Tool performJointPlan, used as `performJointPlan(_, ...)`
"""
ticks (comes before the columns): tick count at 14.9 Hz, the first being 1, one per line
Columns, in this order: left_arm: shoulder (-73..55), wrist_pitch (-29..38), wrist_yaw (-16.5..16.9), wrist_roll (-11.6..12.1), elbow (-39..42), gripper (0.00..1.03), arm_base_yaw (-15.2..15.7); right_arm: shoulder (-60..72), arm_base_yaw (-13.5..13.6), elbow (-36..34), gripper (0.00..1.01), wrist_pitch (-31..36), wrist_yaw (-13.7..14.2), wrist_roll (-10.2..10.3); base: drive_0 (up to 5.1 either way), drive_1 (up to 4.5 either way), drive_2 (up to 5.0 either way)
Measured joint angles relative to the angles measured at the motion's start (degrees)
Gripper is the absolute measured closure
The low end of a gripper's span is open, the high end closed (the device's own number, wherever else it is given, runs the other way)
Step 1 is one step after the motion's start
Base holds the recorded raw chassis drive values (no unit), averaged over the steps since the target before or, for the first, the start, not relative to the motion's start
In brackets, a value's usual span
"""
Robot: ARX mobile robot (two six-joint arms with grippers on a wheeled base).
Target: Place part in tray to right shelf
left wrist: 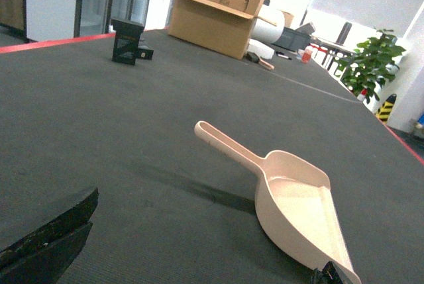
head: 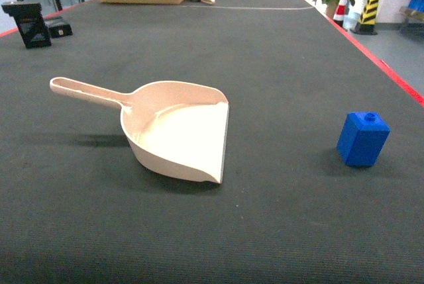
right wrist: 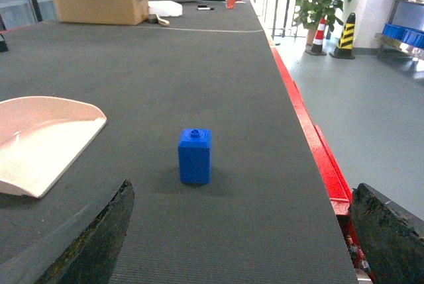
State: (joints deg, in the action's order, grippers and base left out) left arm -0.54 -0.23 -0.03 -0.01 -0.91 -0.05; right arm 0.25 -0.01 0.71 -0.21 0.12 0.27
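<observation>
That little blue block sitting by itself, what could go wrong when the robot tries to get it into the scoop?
The blue block stands apart from the scoop, near the table's red edge; a clumsy nudge might push it toward the drop. The scoop lies loose with its handle sticking out, so it could slide or turn when touched. The block might also tip over if the right gripper closes off-centre.
</observation>
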Motion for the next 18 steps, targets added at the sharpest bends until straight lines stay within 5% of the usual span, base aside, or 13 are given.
performJointPlan(17,0.00,0.00,0.00,0.00,0.00,0.05,0.00,0.00,0.00,0.00,0.03,0.00,0.00,0.00,0.0,0.00,0.0)
performJointPlan(18,-0.66,-2.08,-2.86,-0.04,-0.37,0.05,-0.94,0.00,0.00,0.00,0.03,0.00,0.00,0.00,0.0,0.00,0.0)
